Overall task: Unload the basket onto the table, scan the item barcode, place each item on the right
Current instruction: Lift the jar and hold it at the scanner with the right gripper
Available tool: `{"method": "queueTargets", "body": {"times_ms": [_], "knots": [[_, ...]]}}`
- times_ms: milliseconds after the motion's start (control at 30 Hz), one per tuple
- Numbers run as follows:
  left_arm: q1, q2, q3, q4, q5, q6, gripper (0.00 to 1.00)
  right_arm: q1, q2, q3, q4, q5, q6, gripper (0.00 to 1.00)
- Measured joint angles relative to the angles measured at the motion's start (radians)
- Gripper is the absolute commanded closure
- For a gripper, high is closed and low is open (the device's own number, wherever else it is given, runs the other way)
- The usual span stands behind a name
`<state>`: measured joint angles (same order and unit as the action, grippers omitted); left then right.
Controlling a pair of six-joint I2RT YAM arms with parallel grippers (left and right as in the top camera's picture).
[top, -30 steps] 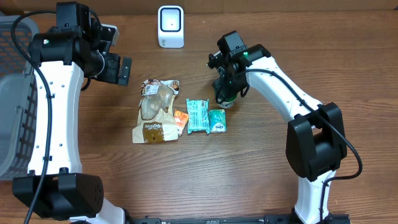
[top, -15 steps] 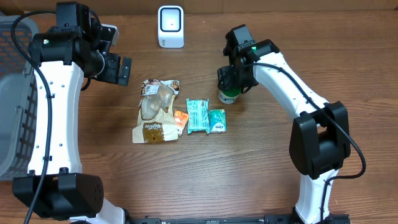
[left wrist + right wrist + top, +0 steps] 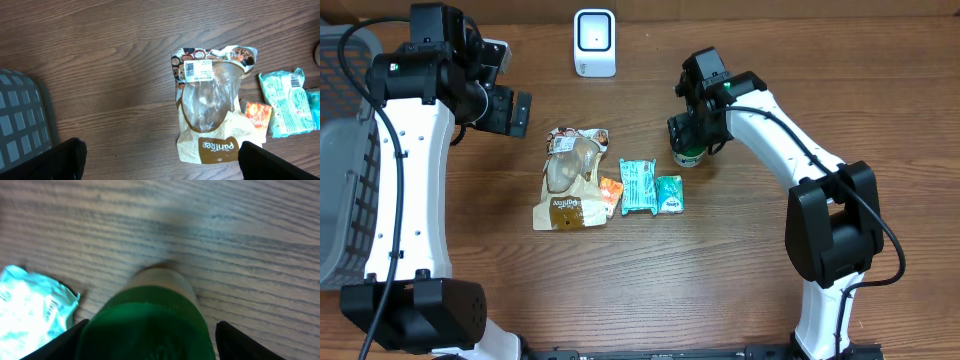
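Observation:
A small bottle with a green cap stands upright on the wooden table, right of the snack packets. My right gripper hangs directly over it with a finger on either side of the cap. The jaws are open, and bare wood shows between the cap and the right finger. The white barcode scanner stands at the back of the table. My left gripper is held open high over the table, with nothing in it, just left of a brown and clear bag.
Beside the brown bag lie an orange packet and two teal packets. A grey basket stands at the left edge of the table.
The right gripper's jaws have widened around the green-capped bottle, and the arm has shifted slightly right. The left arm has not moved.

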<state>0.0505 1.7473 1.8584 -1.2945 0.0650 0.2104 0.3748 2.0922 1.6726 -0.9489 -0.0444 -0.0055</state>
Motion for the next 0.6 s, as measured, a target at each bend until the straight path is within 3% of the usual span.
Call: {"method": "queueTargets", "body": {"times_ms": [367,600], "knots": [[0.000,0.000,0.000,0.000,0.000,0.000,0.00,0.005,0.000,-0.012,0.017,0.004,-0.086,0.52],[0.000,0.000,0.000,0.000,0.000,0.000,0.01,0.005,0.002,0.030,-0.092,-0.026,-0.051,0.58]]}}
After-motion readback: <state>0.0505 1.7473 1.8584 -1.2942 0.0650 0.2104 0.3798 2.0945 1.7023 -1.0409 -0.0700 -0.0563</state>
